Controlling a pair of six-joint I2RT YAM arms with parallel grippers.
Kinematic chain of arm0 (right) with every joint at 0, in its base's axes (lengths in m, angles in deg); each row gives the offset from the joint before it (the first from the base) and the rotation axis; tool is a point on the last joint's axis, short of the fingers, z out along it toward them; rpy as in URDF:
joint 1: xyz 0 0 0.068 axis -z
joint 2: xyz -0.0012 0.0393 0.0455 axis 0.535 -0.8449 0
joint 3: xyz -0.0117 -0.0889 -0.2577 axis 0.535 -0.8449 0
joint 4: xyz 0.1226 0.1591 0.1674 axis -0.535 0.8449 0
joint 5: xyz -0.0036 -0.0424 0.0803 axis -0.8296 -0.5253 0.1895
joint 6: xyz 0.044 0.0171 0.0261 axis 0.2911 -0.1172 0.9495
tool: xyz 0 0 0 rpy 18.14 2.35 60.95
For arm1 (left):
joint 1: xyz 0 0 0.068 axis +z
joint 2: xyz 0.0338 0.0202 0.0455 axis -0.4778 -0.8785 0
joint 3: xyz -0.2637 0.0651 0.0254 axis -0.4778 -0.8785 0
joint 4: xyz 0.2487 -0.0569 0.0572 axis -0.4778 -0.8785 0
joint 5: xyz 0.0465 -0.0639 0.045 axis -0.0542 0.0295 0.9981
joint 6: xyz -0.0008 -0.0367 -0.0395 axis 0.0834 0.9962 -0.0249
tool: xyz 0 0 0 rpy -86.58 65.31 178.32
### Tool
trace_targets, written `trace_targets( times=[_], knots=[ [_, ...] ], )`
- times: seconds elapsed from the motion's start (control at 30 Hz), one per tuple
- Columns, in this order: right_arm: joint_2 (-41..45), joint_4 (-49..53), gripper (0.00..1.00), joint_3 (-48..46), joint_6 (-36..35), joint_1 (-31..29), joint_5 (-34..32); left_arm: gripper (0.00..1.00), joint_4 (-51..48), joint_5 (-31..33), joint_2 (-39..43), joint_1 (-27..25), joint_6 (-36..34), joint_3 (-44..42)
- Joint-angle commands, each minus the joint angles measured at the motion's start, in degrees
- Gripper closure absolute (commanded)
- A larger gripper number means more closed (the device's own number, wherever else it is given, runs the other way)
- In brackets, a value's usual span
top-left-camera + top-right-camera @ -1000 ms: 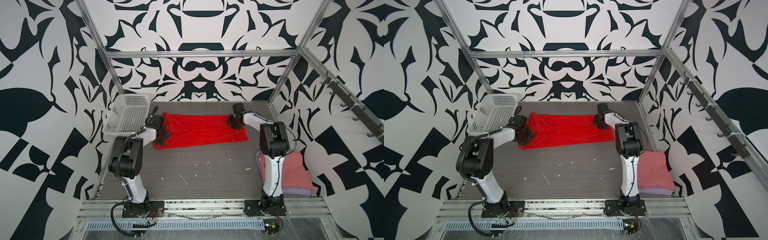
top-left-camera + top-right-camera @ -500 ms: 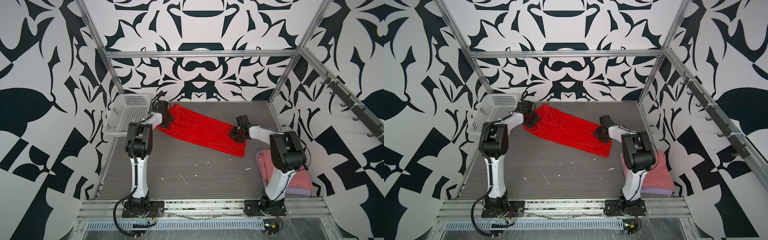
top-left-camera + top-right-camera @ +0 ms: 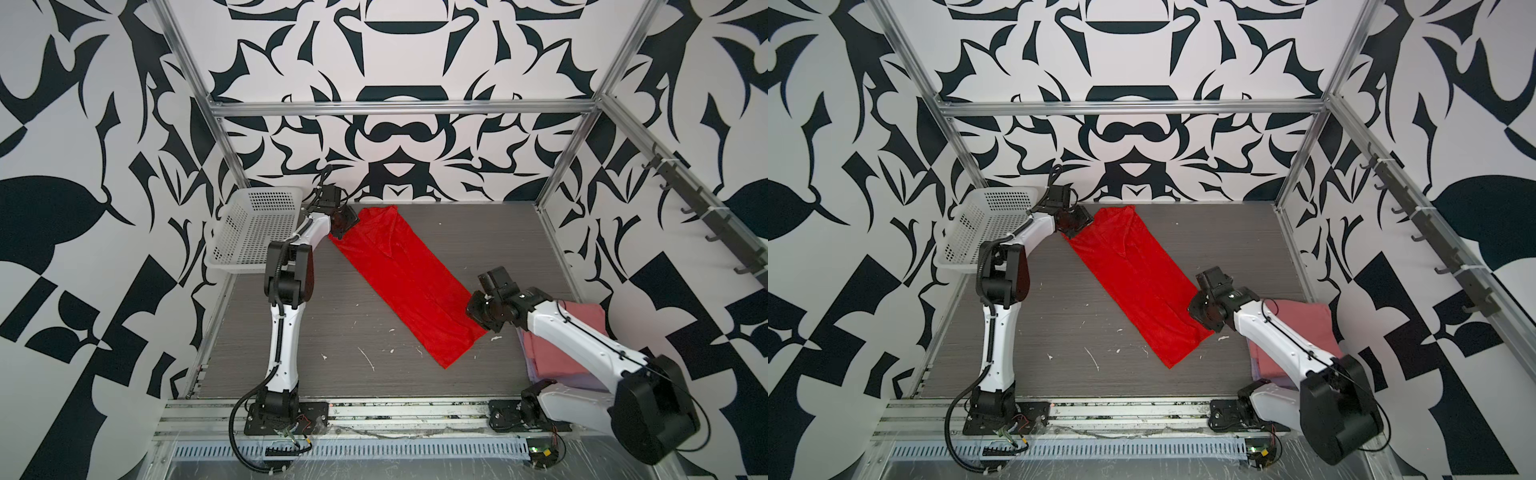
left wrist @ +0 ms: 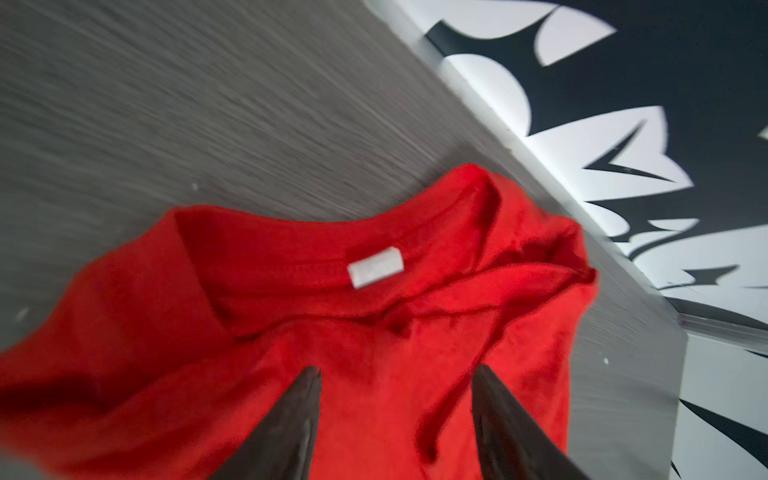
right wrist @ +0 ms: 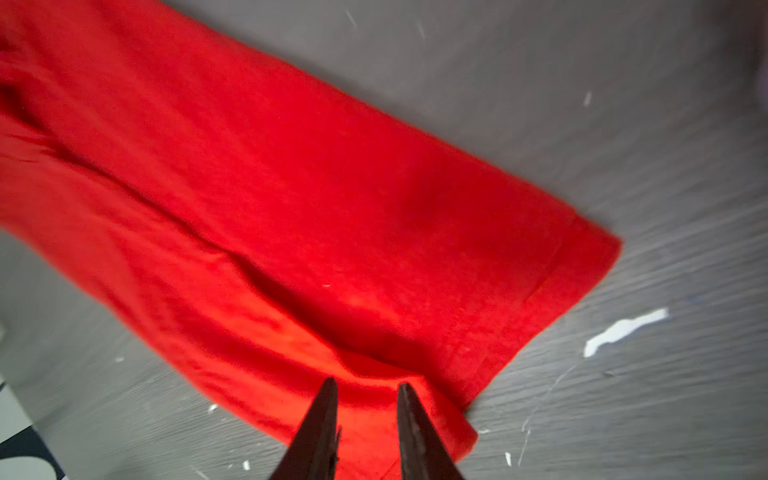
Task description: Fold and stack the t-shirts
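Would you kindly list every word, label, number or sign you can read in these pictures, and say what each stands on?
White neck label inside the collar of the red t-shirt: too blurred, no text can be read.
Black-and-white walls: abstract pattern only, no letters or numbers.
Nothing else in view carries readable text.

Bright red t-shirt (image 3: 409, 289), white neck label (image 4: 375, 266)

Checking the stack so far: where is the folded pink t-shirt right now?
In both top views the pink t-shirt lies at the right edge of the table toward the front, partly under the right arm, just right of the red t-shirt's near end.
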Motion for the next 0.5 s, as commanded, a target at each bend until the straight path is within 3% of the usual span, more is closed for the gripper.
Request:
trace_targets(
  times=[0.0, 0.1, 0.27, 0.47],
  knots=[
    [-2.36, 2.01, 0.69, 4.25, -5.98, 0.12, -3.7, 0.39, -0.93, -0.3, 9.77, -1.04, -0.82, -6.58],
    [-7.98, -0.45, 0.69, 7.69, -9.58, 0.08, -3.22, 0.37, -1.08, 1.49, 15.93, -3.7, -0.83, -15.72],
    [-18.72, -4.5, 0.69, 15.21, -15.31, 0.24, -1.83, 0.36, 4.08, 1.12, 21.99, -6.58, 5.16, -29.65],
    [-28.12, -4.81, 0.71, 18.59, -14.91, 0.24, -0.41, 0.34, 10.02, 0.28, 18.67, -7.41, 10.96, -31.7]
  ],
)
